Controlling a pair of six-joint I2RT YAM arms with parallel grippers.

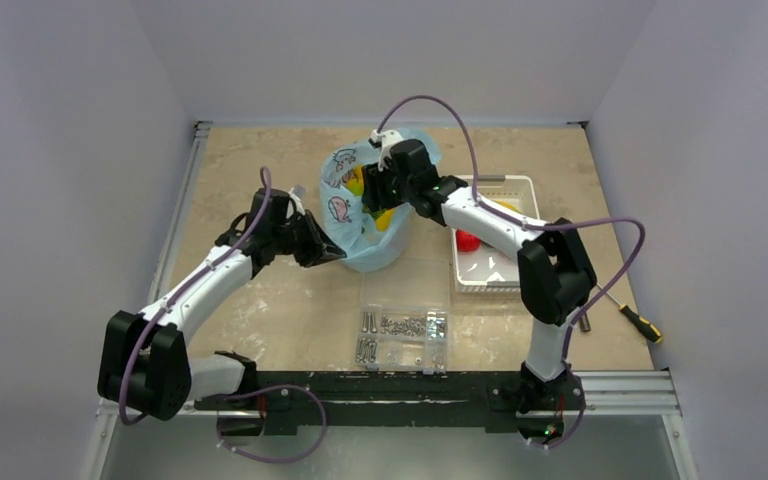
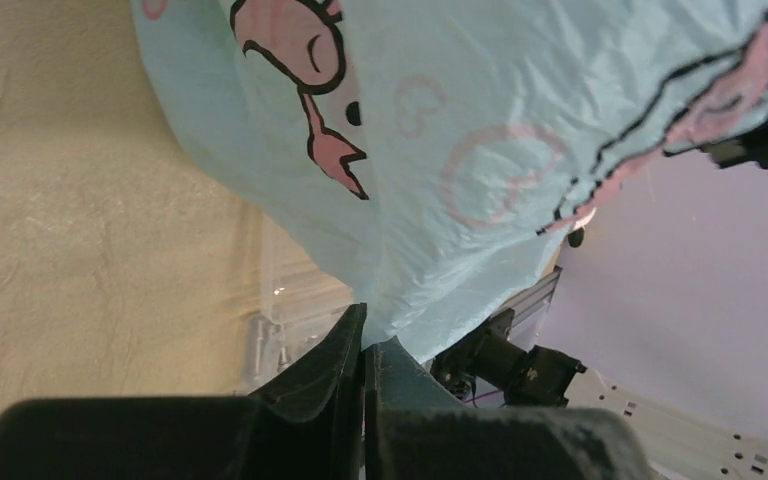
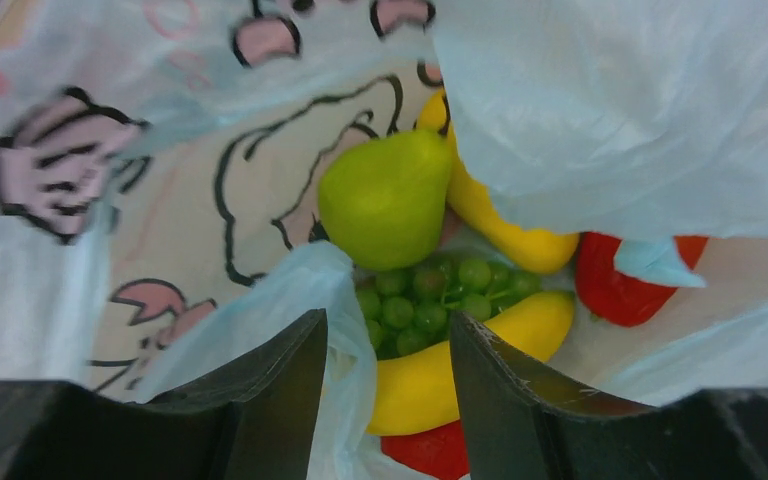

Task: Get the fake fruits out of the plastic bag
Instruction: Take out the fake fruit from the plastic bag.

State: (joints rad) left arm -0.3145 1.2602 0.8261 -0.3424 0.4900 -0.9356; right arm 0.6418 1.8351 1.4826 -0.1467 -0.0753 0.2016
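The light-blue plastic bag [image 1: 380, 250] with its cartoon print stands mid-table, mouth up. My left gripper [image 1: 334, 254] pinches the bag's lower left side; in the left wrist view its jaws [image 2: 370, 335] are shut on a fold of the bag [image 2: 440, 150]. My right gripper [image 1: 373, 200] reaches into the bag's mouth. In the right wrist view it [image 3: 387, 322] is open just above the fake fruits: a green pear [image 3: 385, 195], a green grape bunch [image 3: 430, 300], a yellow banana [image 3: 480, 345], another yellow fruit [image 3: 505, 235] and a red one [image 3: 620, 285]. A flap of bag film lies against one finger.
A white slotted basket [image 1: 520, 283] to the right of the bag holds a red fruit [image 1: 467, 240] and a yellow one [image 1: 506, 207]. A clear compartment box of screws [image 1: 403, 335] lies near the front. A screwdriver [image 1: 632, 316] rests at the right edge.
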